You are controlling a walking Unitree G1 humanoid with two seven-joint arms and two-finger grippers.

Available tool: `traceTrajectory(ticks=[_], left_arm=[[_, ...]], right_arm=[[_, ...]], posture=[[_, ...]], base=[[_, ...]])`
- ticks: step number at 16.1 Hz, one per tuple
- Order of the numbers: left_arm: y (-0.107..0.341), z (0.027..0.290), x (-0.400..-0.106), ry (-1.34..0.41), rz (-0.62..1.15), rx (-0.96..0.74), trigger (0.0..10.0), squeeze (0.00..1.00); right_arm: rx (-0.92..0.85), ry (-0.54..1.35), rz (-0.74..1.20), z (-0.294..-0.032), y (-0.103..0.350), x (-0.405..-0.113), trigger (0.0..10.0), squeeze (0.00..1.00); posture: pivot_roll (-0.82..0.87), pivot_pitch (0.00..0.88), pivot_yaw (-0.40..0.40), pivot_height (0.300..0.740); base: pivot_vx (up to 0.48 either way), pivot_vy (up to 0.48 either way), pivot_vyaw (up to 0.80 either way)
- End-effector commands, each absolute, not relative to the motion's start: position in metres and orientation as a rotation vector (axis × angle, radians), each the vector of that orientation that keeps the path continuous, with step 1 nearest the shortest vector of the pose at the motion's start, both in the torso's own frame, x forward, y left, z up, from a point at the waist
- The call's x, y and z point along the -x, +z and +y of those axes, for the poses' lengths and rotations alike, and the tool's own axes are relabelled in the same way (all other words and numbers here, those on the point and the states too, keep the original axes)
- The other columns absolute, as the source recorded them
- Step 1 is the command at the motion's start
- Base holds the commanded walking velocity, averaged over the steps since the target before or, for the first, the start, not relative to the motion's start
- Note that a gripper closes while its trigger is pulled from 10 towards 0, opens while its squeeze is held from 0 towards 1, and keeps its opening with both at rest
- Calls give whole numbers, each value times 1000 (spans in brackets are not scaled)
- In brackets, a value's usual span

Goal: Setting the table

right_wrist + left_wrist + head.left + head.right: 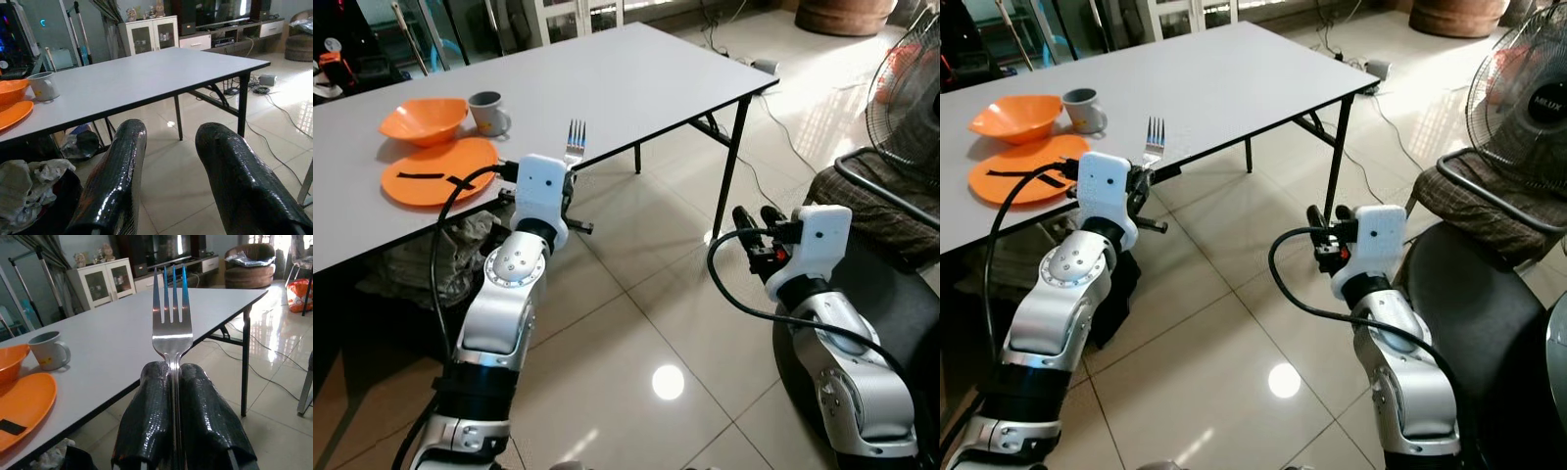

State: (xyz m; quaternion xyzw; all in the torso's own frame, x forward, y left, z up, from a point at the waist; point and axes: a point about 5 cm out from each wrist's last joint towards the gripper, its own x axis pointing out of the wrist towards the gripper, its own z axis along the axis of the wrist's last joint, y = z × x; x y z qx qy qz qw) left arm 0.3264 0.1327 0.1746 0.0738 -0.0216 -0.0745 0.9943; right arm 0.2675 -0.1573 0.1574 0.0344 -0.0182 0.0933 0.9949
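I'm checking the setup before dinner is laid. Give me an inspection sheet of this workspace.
Surface: white table, mostly bare.
Job's things: orange plate, orange bowl, grey mug at the robot's left; fork upright.
Clutter: crumpled cloth under the table.
Grippers: left gripper shut on fork at the table edge; right gripper open, over floor.
Cables: cords on the tiles.
Surroundings: fan, white cabinet.

Living room — TV cabinet (230, 29), fan (1523, 108).
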Motion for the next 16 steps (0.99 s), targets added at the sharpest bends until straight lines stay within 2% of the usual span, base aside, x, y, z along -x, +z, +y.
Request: traceTrajectory(ticks=[1,5,16], left_arm=[[182,134,-329,-152,-70,-151,10000,0],[182,135,-331,-158,-62,-160,10000,0],[183,134,-331,-174,-61,-163,10000,0]], right_arm=[[-60,189,-54,-156,161,-271,10000,0],[-55,169,-59,-157,162,-273,10000,0],[-40,161,-59,-160,162,-275,10000,0]], posture=[[1,1,64,740],[4,2,68,740],[11,28,71,740]], base=[[368,0,0],[417,0,117],[452,0,788]])
